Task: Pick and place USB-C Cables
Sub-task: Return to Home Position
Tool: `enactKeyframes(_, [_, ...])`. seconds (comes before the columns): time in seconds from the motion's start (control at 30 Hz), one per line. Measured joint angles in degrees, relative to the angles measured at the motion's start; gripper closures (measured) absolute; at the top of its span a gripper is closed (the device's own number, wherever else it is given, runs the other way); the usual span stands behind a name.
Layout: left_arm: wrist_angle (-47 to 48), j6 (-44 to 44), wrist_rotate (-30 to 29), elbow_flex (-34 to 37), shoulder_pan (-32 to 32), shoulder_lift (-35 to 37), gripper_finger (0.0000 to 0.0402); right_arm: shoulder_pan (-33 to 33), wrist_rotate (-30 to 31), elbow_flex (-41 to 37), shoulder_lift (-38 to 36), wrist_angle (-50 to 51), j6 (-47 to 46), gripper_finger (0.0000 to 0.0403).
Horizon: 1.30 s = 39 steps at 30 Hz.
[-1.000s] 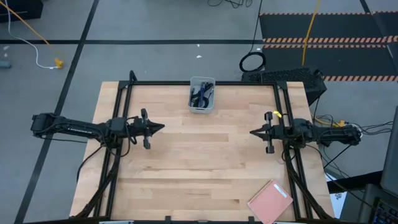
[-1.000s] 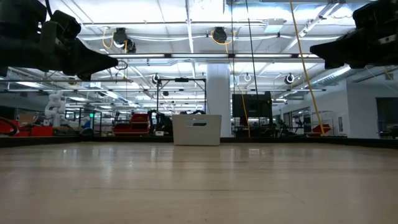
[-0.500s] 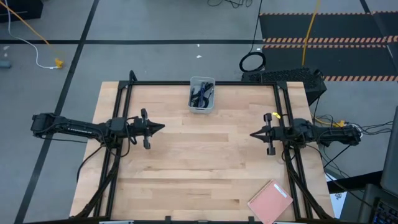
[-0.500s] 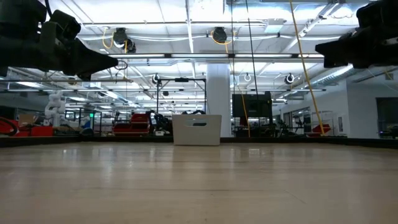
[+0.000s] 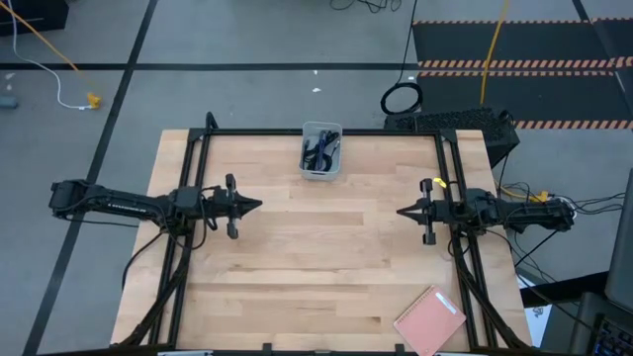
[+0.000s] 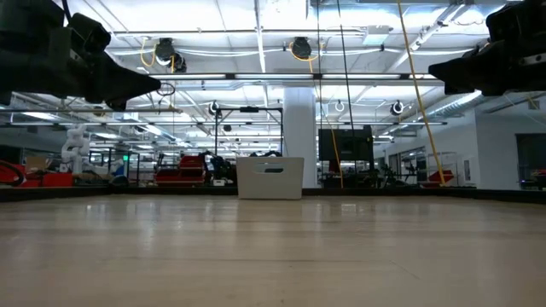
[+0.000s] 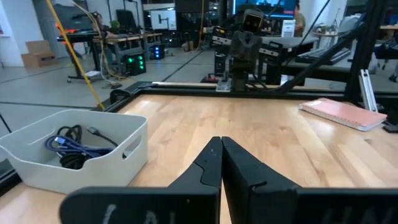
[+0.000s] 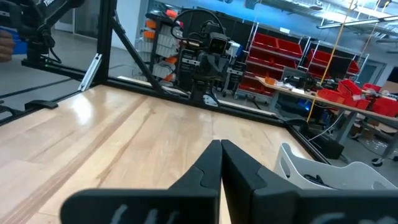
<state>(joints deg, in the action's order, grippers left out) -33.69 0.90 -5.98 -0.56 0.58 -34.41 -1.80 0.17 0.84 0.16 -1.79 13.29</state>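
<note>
The USB-C cables (image 5: 321, 149) lie together inside a small white bin (image 5: 308, 167) at the middle of the table's far edge. In the left wrist view a blue-purple cable (image 7: 67, 147) and black ones (image 7: 73, 160) show coiled in the bin (image 7: 106, 158). The bin's rim (image 8: 323, 171) also shows in the right wrist view. My left gripper (image 5: 259, 204) hovers shut over the table's left half, pointing right. My right gripper (image 5: 400, 211) hovers shut over the right half, pointing left. Both sit high above the wood in the low view, the left gripper (image 6: 156, 85) and the right gripper (image 6: 431, 68).
A pink notebook (image 5: 430, 318) lies at the table's near right corner. Black frame rails (image 5: 188, 198) run along the left and right sides and the far edge. The wooden middle of the table (image 5: 321, 247) between the grippers is bare.
</note>
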Motion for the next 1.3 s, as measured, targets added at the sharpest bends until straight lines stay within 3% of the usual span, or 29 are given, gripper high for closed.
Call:
enactKeyframes(0.33, [1.45, 3.61, 0.15, -0.02, -1.07, 2.54, 0.0399, 0.00, -0.18, 0.00, 0.00, -0.06, -0.14, 0.0403])
enactKeyframes(0.87, [18.32, 6.86, 2.01, -0.04, -1.03, 23.75, 0.0400, 0.00, -0.23, 0.00, 0.02, -0.10, -0.16, 0.0403])
enactKeyframes(1.1, [32.01, 4.36, 2.12, -0.05, -1.03, 33.88, 0.0400, 0.00, -0.23, 0.00, 0.02, -0.10, -0.16, 0.0403])
enactKeyframes(1.3, [33.07, 4.02, 4.04, -0.26, -0.92, 32.92, 0.0396, 0.00, -0.25, 0.00, 0.02, -0.12, -0.18, 0.0403])
